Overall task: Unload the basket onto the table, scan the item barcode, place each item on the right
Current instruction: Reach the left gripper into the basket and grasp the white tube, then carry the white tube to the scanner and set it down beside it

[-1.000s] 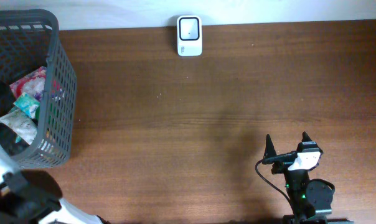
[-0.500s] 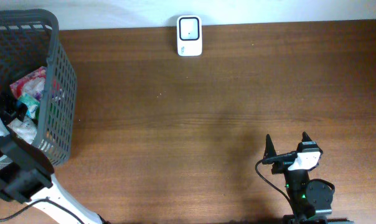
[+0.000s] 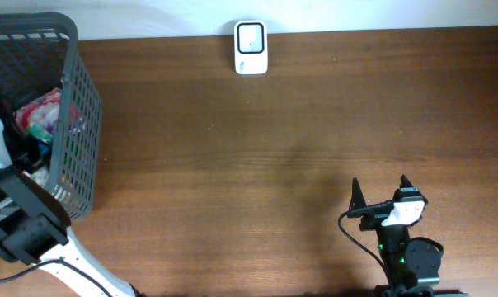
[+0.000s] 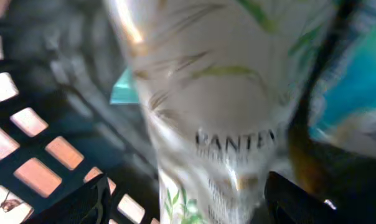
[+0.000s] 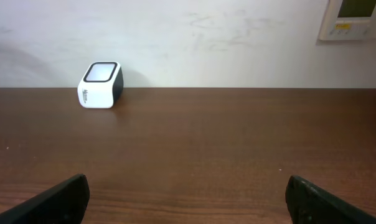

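Note:
My left gripper (image 4: 188, 199) is down inside the grey basket (image 3: 80, 124), its fingers standing wide on either side of a white Pantene pouch (image 4: 219, 93) with green leaf print. A gap shows between the left finger (image 4: 82, 202) and the pouch, so the jaws are open around it. In the overhead view this gripper shows at the lower left. The white barcode scanner (image 3: 251, 47) stands at the table's far edge and also shows as the scanner (image 5: 101, 84) in the right wrist view. My right gripper (image 3: 379, 191) rests open and empty near the front edge.
More packs lie in the basket: a pink one (image 3: 43, 107) and a teal one (image 4: 356, 81). The basket's lattice wall (image 4: 26, 155) stands close to my left finger. A wall panel (image 5: 356, 18) hangs behind the table.
My left arm has pushed further into the basket, down over the packs, and the white pouch now sits between its fingers. The right arm has not moved.

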Available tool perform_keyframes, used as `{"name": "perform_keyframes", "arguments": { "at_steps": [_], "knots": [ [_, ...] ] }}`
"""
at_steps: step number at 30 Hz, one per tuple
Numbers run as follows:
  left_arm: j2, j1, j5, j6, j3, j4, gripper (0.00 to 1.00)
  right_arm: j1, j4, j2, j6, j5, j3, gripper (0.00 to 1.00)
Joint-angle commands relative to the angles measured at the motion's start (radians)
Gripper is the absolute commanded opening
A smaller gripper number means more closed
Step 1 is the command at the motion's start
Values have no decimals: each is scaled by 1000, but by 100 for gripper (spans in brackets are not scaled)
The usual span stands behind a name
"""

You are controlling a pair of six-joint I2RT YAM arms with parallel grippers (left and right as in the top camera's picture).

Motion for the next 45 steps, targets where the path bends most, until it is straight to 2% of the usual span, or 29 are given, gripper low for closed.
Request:
{"name": "perform_keyframes", "arguments": {
  "at_steps": [1,5,7,11,19,21,23,28,30,34,37,43,45],
  "knots": [
    [10,5,0,29,-83,40,74,5,-1,-6,5,5,-9,99],
    [10,6,0,29,-131,70,34,5,-1,-6,5,5,-9,99],
    [8,5,0,29,-123,67,20,5,-1,-6,5,5,-9,99],
    [8,5,24,29,-38,6,8,5,-1,-6,5,5,-9,99],
    [8,5,172,29,424,-235,5,5,-1,-6,5,5,-9,99],
    [8,5,194,29,529,-273,5,5,-1,-6,5,5,-9,99],
    [-9,6,277,29,623,-273,3,5,-1,-6,5,5,-9,99],
    [-39,5,491,29,784,-240,0,5,-1,-6,5,5,-9,99],
    [-52,5,508,9,852,-204,0,5,-1,-6,5,5,-9,99],
    [-96,5,507,5,974,-82,7,5,-1,-6,5,5,-9,99],
    [-126,5,519,-63,1036,-40,8,5,-1,-6,5,5,-9,99],
    [-192,-79,853,-130,1080,73,8,5,-1,-6,5,6,-9,99],
    [-192,-135,880,-130,1080,80,10,5,-1,-6,5,5,-9,99]
  ]
}}
